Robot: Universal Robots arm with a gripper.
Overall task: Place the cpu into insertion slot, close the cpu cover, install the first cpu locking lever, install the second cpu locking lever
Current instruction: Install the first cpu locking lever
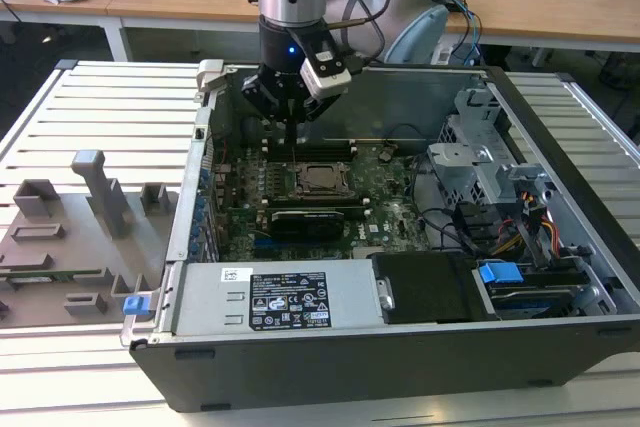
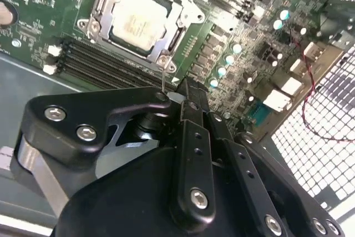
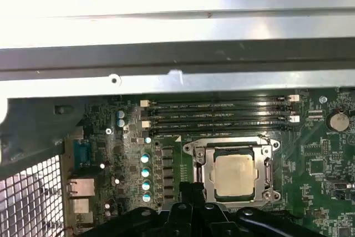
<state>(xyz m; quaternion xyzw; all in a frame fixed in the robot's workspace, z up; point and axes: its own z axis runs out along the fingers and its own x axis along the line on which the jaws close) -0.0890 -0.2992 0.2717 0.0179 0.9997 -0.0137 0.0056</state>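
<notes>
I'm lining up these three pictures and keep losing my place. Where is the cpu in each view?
Exterior view: the cpu sits mid-picture on the green board.
Second wrist view: the cpu is the pale square right beside the memory slots.
First wrist view: the cpu is again the pale square beside those slots.
Shared landmark: the long black memory slots along one side of it.

The cpu [image 3: 236,175] is pale beige, the cpu cover [image 3: 230,147] silver-grey. The circuit board [image 3: 316,165] is green, dotted with pale teal capacitors [image 3: 145,171]. The hand [image 1: 293,127] is black, the computer case [image 1: 400,367] dark grey, the slatted desk [image 1: 110,97] pale.
</notes>
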